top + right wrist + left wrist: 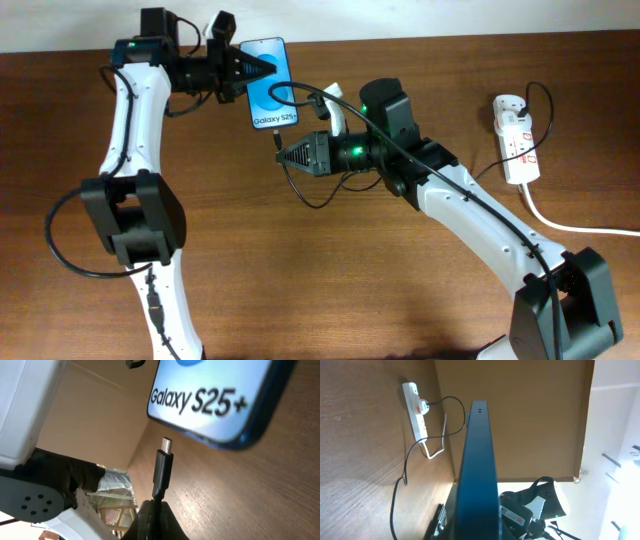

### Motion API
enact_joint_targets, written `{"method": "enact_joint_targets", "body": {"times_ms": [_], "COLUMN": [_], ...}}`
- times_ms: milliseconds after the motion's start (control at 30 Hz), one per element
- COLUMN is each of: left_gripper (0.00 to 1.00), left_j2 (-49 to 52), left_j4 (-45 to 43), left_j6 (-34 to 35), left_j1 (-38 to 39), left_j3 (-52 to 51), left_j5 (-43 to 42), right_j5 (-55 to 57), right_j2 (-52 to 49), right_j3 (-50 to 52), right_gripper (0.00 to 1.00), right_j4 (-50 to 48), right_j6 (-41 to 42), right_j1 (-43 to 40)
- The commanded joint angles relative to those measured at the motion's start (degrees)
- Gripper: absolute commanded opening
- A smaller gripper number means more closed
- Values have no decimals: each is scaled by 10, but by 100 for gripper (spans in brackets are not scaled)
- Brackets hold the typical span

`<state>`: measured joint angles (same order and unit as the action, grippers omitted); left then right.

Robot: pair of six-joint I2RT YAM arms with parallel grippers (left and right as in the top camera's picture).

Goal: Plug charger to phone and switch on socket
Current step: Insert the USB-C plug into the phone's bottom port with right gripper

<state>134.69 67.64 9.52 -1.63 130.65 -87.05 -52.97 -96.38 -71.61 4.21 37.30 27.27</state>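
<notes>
A: Where's the phone (270, 100)?
B: Upper centre of the overhead view, screen up. The left gripper (262, 67) seems clamped on its upper part, though the fingers are half hidden.
A: And the charger (163, 462)?
B: Pinched in the right gripper (282, 156), plug tip just short of the phone's lower edge, not touching. The socket (517, 140) lies far right.

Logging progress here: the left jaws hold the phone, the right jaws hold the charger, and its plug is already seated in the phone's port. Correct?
Not seated. The right wrist view shows the plug tip of the charger short of the bottom edge of the phone, with a gap between them. The left jaws do hold the phone and the right jaws the charger.
</notes>
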Motion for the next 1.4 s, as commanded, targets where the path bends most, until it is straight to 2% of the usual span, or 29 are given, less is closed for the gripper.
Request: {"method": "enact_joint_targets", "body": {"times_ms": [0, 1367], "left_gripper": [0, 0], "left_j2": [-5, -5], "left_j4": [-1, -1], "left_j6": [5, 0], "left_j1": [2, 24], "left_j3": [4, 4], "left_j5": [-31, -31], "right_j5": [5, 44], "right_j2": [-2, -8], "right_j3": [6, 6], "right_gripper": [4, 4], "right_j4": [-4, -32], "right_j6": [-3, 12], "right_j1": [5, -28]}}
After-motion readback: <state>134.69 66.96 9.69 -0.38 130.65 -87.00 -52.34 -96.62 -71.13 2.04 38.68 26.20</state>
